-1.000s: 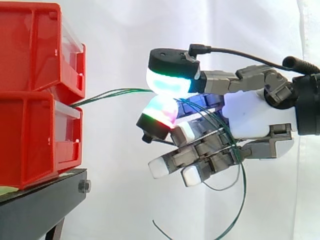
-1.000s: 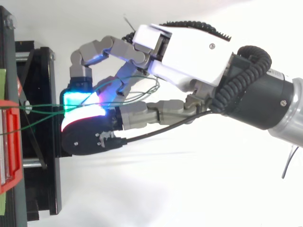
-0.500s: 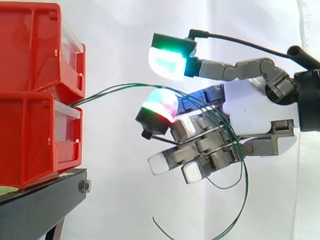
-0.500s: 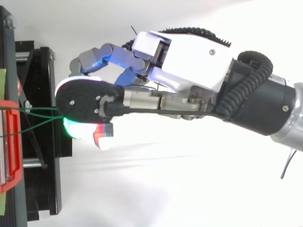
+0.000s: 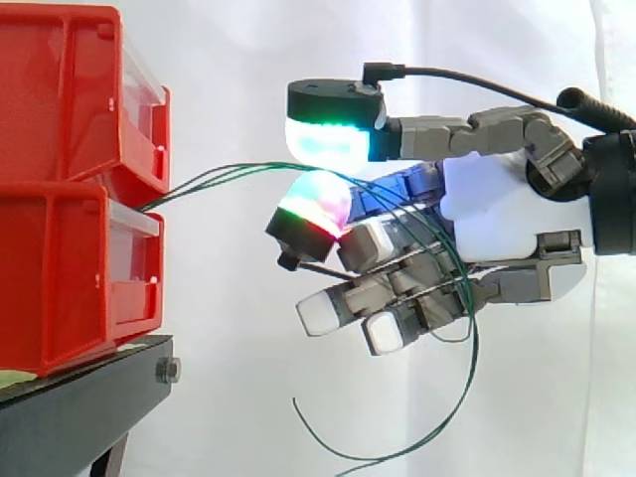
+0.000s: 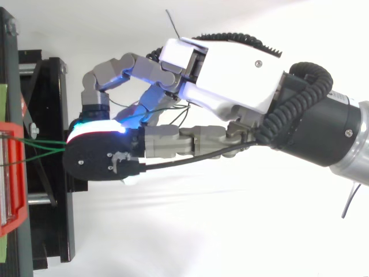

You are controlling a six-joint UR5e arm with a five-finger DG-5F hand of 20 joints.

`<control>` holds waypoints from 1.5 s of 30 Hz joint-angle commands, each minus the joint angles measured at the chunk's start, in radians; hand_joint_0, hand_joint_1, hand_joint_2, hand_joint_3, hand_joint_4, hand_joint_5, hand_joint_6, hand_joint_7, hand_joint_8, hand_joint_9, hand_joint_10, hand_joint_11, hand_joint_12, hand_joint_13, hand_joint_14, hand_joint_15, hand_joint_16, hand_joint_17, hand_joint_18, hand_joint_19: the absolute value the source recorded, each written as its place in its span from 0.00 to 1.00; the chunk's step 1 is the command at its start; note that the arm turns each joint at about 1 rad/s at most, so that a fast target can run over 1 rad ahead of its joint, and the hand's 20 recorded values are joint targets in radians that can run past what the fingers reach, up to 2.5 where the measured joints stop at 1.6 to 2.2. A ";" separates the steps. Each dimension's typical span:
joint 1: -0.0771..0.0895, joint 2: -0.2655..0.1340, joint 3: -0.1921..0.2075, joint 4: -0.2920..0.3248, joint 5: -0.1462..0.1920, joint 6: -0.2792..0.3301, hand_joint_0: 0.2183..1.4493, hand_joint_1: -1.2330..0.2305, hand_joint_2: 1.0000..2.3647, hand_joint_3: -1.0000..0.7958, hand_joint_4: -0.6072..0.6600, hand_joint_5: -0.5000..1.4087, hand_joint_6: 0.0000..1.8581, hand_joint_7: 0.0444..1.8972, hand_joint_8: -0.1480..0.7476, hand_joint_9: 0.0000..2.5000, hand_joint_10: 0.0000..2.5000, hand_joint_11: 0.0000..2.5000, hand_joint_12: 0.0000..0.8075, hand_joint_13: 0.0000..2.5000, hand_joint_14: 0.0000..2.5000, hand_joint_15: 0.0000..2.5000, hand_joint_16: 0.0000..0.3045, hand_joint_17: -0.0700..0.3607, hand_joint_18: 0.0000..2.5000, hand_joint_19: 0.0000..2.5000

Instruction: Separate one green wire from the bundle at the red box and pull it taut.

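**Green wires (image 5: 199, 181) slack, but clamped**

White-palmed robot hand (image 5: 497, 214) comes in from the right. Its green-glowing upper pad (image 5: 333, 139) and red-green lower pad (image 5: 316, 207) are closed on the green wires. The wires run between the pads, drape over the lower fingers and hang in a slack loop beneath. To the left they emerge between two stacked red bins (image 5: 60, 189) on a black stand (image 5: 79, 407), before a white curtain (image 5: 229, 60).

- The hand (image 6: 230, 75) enters from the right, its white back facing up, with its tip over the black stand (image 6: 52, 231).
- Green wires (image 6: 43, 143) run from the red box (image 6: 11, 173) at the left edge to the hand's tip and draw together there.
- More thin strands show beneath the hand near its middle.
- One wire end sticks out above the hand's top edge.
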 commanded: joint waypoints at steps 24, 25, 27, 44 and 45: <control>0.003 0.000 0.000 -0.035 0.004 0.061 0.32 0.37 0.00 0.28 0.59 0.17 0.48 0.59 0.48 0.48 0.01 0.39 0.49 0.35 0.01 0.19 0.17 0.44 0.35 0.24; 0.005 0.000 0.000 -0.040 0.004 0.067 0.29 0.40 0.00 0.28 0.59 0.17 0.48 0.59 0.48 0.48 0.01 0.39 0.49 0.35 0.01 0.20 0.18 0.44 0.35 0.24; 0.009 0.000 0.000 -0.052 0.008 0.087 0.25 0.44 0.00 0.28 0.60 0.17 0.46 0.58 0.50 0.48 0.01 0.39 0.51 0.36 0.01 0.20 0.19 0.46 0.36 0.25; 0.034 0.000 0.000 -0.063 0.008 0.122 0.30 0.35 0.01 0.34 0.58 0.16 0.47 0.57 0.49 0.48 0.01 0.41 0.50 0.43 0.01 0.27 0.19 0.46 0.38 0.26; 0.034 0.000 0.000 -0.063 0.008 0.122 0.31 0.35 0.01 0.38 0.57 0.16 0.47 0.58 0.49 0.48 0.01 0.41 0.49 0.43 0.01 0.27 0.19 0.46 0.38 0.26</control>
